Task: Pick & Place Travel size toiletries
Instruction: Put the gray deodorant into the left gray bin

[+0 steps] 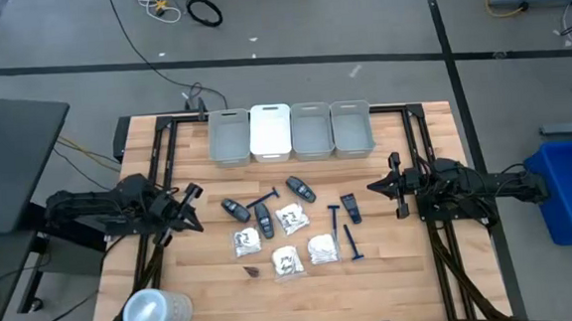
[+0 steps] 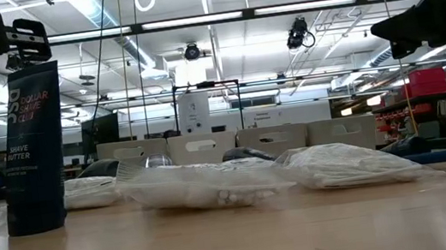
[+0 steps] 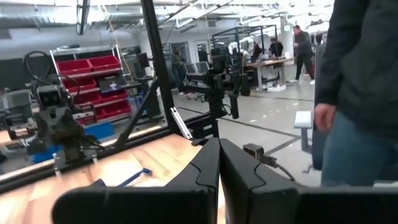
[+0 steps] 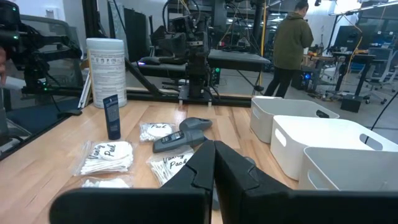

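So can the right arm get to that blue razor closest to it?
Probably yes. The blue razor lies flat on open wood, with nothing standing between it and the right gripper, which hangs above the table beside the pile. Its jaws are shut, so they would have to open first.

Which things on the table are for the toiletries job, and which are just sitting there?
Job:
dark oval cases
white packets
blue razors
dark shave-butter tube
four bins

Lying about:
white wipes canister

Toiletries [image 1: 288,230] — cases, packets, razors, tube — scattered mid-table
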Tool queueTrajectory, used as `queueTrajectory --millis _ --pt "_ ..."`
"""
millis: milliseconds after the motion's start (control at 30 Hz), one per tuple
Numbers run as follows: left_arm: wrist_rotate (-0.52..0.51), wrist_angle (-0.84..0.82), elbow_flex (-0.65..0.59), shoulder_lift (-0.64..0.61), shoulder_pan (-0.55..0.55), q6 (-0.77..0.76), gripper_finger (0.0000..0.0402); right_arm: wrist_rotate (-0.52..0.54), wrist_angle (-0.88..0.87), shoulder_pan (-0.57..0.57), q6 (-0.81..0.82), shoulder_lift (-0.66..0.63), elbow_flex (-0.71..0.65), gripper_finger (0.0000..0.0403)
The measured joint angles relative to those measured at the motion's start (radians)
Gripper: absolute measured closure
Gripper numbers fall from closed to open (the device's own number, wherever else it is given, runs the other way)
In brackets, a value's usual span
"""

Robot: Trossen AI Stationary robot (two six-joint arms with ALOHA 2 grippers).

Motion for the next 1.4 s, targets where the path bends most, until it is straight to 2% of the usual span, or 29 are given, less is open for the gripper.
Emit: queueTrajectory --millis 133,300,500,667,1033,1267,1400 --pt "-0.012 0.009 0.007 0.0 0.0 -0.054 0.0387 0.0 0.0 0.0 0.0 0.0 0.0 0.0389" --pt "-0.085 0.004 0.03 0.0 0.0 -0.145 0.039 0.0 0.0 0.0 0.0 0.0 0.0 0.0389" --pt "-0.167 -0.001 0.075 0.0 0.0 -0.148 0.0397 0.0 0.0 0.0 0.0 0.0 0.0 0.0389" --pt "-0.222 -0.002 0.123 0.017 0.0 -0.151 0.0387 0.0 0.0 0.0 0.0 0.0 0.0 0.0389" --pt "-0.275 -0.001 0.252 0.206 0.0 -0.118 0.0393 0.0 0.0 0.0 0.0 0.0 0.0 0.0389" --pt "-0.334 0.0 0.389 0.363 0.0 -0.053 0.0385 0.0 0.0 0.0 0.0 0.0 0.0 0.0389" --pt "-0.369 0.003 0.474 0.44 0.0 -0.102 0.0394 0.0 0.0 0.0 0.0 0.0 0.0 0.0389"
